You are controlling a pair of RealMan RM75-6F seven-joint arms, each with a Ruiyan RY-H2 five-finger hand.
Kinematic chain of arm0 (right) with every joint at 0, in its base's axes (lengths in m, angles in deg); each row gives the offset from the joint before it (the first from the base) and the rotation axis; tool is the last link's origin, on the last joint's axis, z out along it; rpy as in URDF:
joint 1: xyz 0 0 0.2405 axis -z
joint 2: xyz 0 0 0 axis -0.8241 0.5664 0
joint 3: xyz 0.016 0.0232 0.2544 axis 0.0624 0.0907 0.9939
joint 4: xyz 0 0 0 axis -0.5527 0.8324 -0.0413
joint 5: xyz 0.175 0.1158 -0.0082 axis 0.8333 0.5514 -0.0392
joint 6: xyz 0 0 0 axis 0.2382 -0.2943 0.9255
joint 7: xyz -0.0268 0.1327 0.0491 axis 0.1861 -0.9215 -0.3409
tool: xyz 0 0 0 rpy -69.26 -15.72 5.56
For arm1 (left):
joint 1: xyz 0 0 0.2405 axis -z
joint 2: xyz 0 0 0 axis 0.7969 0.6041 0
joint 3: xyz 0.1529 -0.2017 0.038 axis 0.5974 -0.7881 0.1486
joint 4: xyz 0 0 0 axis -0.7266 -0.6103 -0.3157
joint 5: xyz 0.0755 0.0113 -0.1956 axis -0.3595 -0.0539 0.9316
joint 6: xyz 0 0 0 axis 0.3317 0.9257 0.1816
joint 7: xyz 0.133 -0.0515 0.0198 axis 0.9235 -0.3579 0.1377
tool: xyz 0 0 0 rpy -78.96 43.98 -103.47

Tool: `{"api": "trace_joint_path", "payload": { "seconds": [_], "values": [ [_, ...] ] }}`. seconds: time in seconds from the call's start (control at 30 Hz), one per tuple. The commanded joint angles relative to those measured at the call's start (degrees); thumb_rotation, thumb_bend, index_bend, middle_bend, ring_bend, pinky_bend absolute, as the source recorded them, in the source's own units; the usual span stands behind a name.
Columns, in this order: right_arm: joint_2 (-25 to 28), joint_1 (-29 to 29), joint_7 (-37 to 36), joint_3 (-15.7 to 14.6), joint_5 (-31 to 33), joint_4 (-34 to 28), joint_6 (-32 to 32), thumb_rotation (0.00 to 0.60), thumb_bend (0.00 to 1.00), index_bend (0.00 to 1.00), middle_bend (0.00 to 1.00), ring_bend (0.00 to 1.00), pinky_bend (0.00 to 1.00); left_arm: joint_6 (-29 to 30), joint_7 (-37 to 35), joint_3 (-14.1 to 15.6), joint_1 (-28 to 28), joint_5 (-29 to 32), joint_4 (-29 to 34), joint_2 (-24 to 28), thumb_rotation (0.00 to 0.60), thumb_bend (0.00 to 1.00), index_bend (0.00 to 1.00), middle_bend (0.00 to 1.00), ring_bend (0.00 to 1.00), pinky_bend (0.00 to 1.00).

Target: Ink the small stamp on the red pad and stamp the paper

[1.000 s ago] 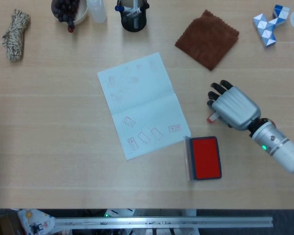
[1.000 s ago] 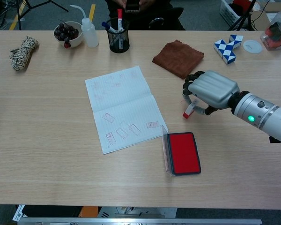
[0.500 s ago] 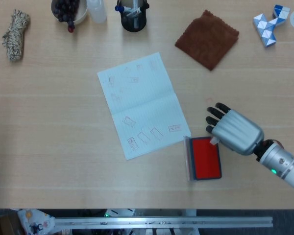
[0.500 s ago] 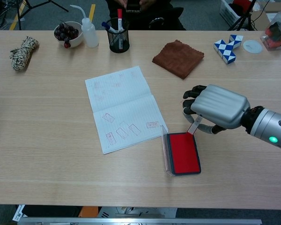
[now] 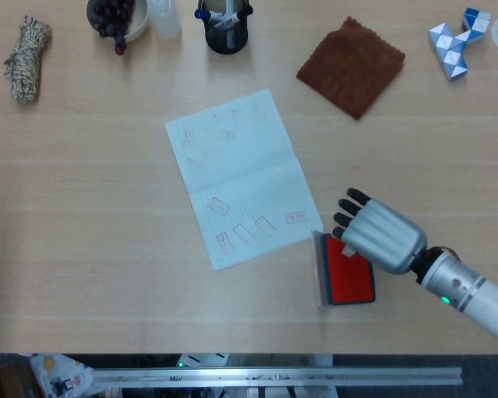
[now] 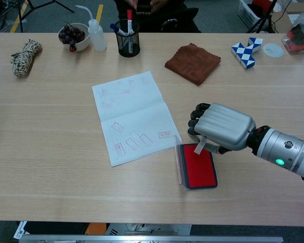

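Red pad (image 6: 198,170), brown cloth (image 6: 192,62)

**Matt wood, smooth shell, rough cloth**

The surface (image 6: 50,152) looks like pale, matt wood-grain laminate. The right hand (image 6: 220,126) has a smooth silvery shell with a soft sheen and dark fingers (image 6: 194,121). The paper (image 6: 131,116) is thin, lined and matt. At one o'clock from it lies a brown cloth (image 6: 192,62), nappy and rough. The red pad (image 6: 197,169) looks flat and dull.

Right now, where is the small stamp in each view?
Head view: small stamp under the right hand, over the red pad's top edge.
Chest view: small stamp hangs below the hand onto the pad.
Shared landmark: paper left of the pad.
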Motion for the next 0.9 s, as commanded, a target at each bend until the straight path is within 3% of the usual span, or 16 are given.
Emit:
{"api": "trace_joint_path", "payload": {
  "seconds": [0.03, 0.9],
  "values": [
    [-0.29, -0.09, 0.91, 0.01, 0.47, -0.02, 0.66, 0.6, 0.37, 0.66, 0.46, 0.28, 0.23, 0.04, -0.21, 0.0, -0.06, 0.03, -0.2, -0.06, 0.6, 0.2, 0.17, 0.11, 0.15, 0.16],
    [-3.57, -0.15, 6.13, 0.31, 4.24, 1.69, 3.42, 0.6, 0.37, 0.67, 0.47, 0.3, 0.23, -0.2, -1.58, 0.03, -0.3, 0.42, -1.94, -0.66, 0.6, 0.2, 0.17, 0.11, 0.15, 0.15]
  ]
}}
